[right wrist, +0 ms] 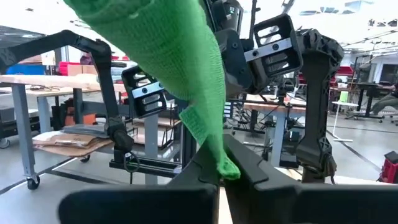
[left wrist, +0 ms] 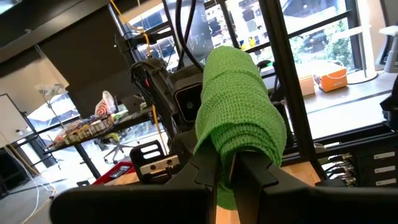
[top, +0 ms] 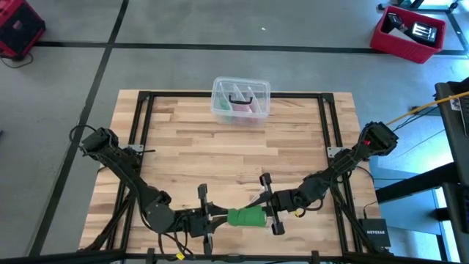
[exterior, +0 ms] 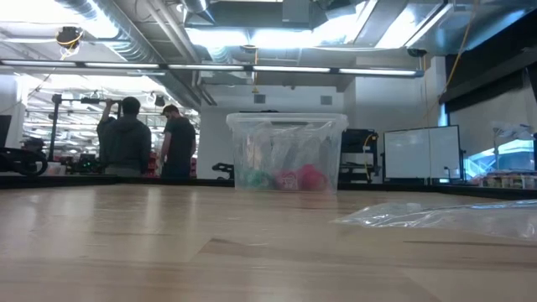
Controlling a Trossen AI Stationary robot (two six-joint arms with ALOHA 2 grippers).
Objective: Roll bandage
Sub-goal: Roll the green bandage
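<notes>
The tabletop (top: 220, 154) is pale butcher-block wood in long glued strips, filling the middle of the high view and edged by a dark metal frame.

At top centre of that view sits a clear plastic box (top: 241, 99) with rounded corners and a lid; inside it are pink and dark items, and in the low view round green and pink shapes show at its bottom. At the right of the low view lies a crinkled sheet of clear plastic film (exterior: 445, 218).

The bandage (top: 246, 216), a bright green roll of soft, ribbed elastic fabric, is at bottom centre of the high view, held off the wood between the two arms.

The left gripper (top: 217, 218) is closed on the roll's left end, its dark fingers pinching the layered weave. The right gripper (top: 272, 213) is clamped on the right end, where a loose flap of fabric tapers down between its fingers.
</notes>
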